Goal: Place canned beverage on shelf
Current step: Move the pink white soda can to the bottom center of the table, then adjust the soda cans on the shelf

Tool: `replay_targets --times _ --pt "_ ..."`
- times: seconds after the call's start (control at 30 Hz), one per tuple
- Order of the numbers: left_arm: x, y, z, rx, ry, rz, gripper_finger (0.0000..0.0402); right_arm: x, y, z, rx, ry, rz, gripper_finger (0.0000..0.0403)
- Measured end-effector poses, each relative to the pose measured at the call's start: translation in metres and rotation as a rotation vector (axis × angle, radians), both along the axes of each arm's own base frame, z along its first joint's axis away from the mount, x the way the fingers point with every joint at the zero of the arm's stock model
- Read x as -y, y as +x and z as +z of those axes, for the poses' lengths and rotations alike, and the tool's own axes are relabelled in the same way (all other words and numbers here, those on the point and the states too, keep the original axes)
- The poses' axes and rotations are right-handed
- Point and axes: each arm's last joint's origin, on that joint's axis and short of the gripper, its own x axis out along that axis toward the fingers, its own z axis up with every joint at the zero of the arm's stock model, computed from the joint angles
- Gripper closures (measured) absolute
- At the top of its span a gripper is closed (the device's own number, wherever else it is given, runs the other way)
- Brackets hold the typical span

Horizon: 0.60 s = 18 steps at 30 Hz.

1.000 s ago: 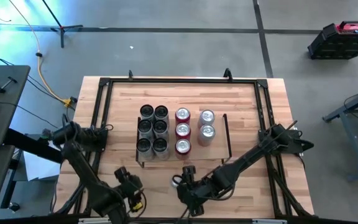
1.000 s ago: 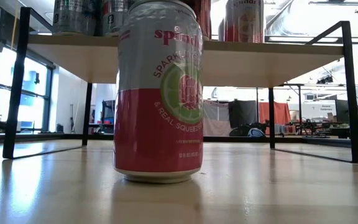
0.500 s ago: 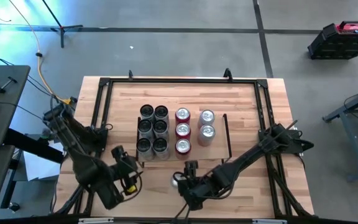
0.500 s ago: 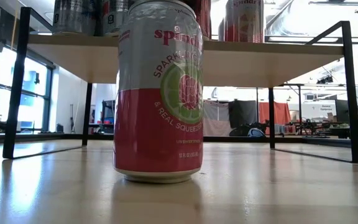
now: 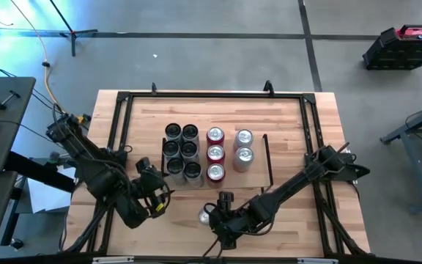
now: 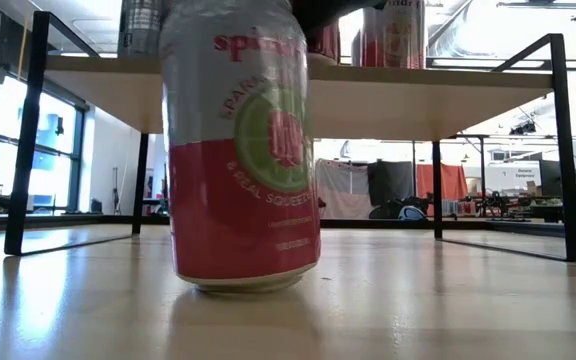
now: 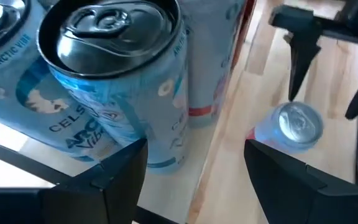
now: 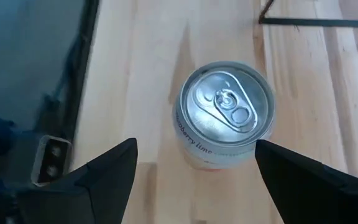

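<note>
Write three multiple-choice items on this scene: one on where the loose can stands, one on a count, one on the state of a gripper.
1. Where does the pink-and-white can stand?
A. on the tabletop in front of the shelf
B. on the shelf
C. on the floor

2. How many red-topped cans stand on the shelf?
A. one
B. three
C. six

3. How is the right gripper?
A. shut on the can
B. out of view
C. open, fingers on either side of the can

Answers:
1 A, the high view shows it on bare wood before the shelf.
2 B, three stand in one column.
3 C, the right wrist view shows a gap between the left finger and the can.
</note>
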Motion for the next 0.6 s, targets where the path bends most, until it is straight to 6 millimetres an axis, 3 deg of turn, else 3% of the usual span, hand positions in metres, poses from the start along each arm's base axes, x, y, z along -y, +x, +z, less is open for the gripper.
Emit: replay_targets --times 0.33,0.6 --pt "0.005 -0.011 0.003 -0.043 -0.082 -0.046 0.0145 -0.001 -0.005 0.004 -0.015 0.025 -0.023 0.0092" --pt "0.004 -0.022 0.003 -0.081 -0.098 -0.028 0.0145 0.015 -0.024 0.056 0.104 0.035 -0.071 0.0092"
